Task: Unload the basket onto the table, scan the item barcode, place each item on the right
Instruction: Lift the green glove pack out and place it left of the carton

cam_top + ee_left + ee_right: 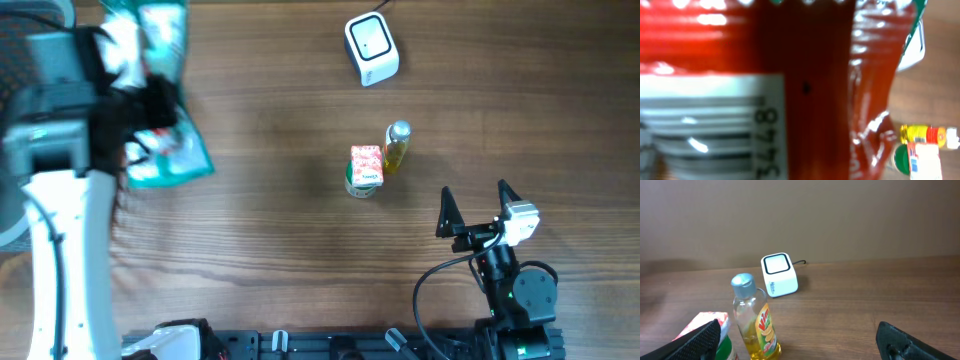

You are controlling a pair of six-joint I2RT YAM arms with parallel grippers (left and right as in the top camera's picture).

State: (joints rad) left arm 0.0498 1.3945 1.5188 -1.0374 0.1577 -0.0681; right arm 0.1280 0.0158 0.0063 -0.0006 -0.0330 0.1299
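At the far left of the counter [280, 250], the left end effector [150, 105] is closed tight on the bag [165, 150], the item to be scanned. The bag is teal and white from above with red on it, crumpled around the grip. It is sealed, so what is inside cannot be seen. In the left wrist view the bag fills nearly the whole frame as glossy red film. Its barcode [705, 130] sits on a white panel at lower left, bars blurred, with the digits 3448 printed beside them.

Near the middle stands a small green tub [362, 180] with a red-and-white box on it (closed, so its contents cannot be told). Just beside it on the right is a clear bottle [396, 150], upright, with a silver cap and a yellow-and-red label. It holds yellow liquid in its lower part. Whether tub and bottle touch I cannot tell.

Beyond them, at the far edge of the counter, sits the scanner [371, 48], a white box with a dark-framed window on its top face and a thin cable at its back. It is well apart from the bag.

At the lower right, the right end effector [472, 208] stands wide, with nothing between its dark fingers and pointing toward the bottle.
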